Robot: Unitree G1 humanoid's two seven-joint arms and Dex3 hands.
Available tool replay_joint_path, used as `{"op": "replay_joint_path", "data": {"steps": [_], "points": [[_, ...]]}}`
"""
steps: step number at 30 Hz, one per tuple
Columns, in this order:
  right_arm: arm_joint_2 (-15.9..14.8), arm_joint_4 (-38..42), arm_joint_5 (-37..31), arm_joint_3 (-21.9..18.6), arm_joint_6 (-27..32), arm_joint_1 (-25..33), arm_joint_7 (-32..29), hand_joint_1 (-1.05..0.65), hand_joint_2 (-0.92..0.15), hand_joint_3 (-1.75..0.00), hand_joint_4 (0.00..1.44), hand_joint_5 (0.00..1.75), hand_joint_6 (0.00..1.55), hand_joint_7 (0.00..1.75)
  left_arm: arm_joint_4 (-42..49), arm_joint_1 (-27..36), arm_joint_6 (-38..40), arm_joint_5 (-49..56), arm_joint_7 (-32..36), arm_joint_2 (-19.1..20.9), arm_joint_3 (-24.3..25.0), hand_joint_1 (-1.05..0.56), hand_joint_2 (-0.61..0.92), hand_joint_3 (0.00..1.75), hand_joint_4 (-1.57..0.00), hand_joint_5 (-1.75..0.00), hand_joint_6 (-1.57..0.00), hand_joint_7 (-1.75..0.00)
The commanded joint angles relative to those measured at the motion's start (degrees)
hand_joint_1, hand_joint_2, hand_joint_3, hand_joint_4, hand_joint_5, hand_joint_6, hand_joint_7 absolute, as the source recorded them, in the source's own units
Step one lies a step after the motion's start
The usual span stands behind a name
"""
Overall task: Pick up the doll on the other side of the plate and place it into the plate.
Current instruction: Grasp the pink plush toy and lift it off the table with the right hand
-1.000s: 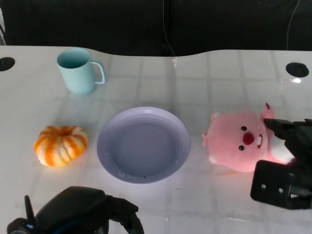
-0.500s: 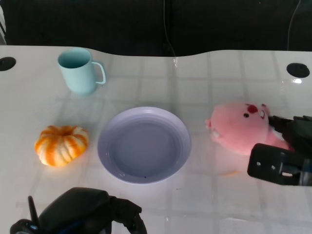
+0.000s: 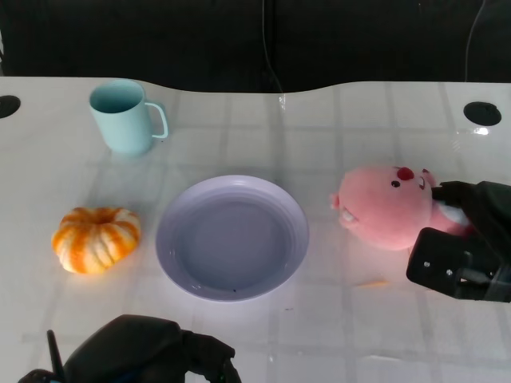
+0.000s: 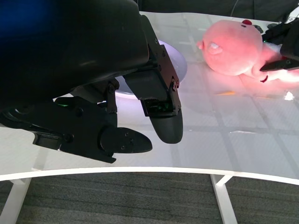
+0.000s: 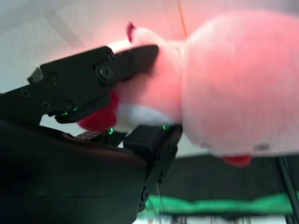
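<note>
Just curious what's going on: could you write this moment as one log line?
right hand: closing on doll | doll: right of plate, not in it | left hand: idle, holds nothing

The right hand (image 3: 467, 239) has tipped the doll (image 3: 385, 206) over on the table.

I've got a pink doll (image 3: 386, 206) with red nose, a lavender plate (image 3: 232, 237), a pale teal mug (image 3: 124, 116), an orange-and-white striped pumpkin (image 3: 96, 238), on a glossy white table (image 3: 335, 128).

right hand (image 3: 467, 239) closing on doll (image 3: 387, 207), left hand (image 3: 148, 355) curled, idle
</note>
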Motion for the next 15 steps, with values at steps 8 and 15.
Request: {"op": "replay_joint_path", "data": {"steps": [8, 15], "points": [[-0.1, 0.6, 1.1, 0.2, 0.9, 0.4, -3.3, -0.19, -0.62, -0.72, 0.80, 1.69, 0.77, 1.50, 0.2, 0.5, -0.2, -1.4, 0.3, 0.5, 1.7, -0.20, 0.92, 0.27, -0.71, -1.25, -0.86, -0.62], [2.8, -8.0, 8.2, -5.9, -1.2, 2.5, -8.5, -0.19, -0.37, -1.36, 0.91, 1.75, 0.78, 1.74, -0.9, 0.9, 0.8, -1.6, -0.7, 1.0, 2.3, -0.20, 0.92, 0.28, -0.70, -1.24, -0.86, -0.62]]}}
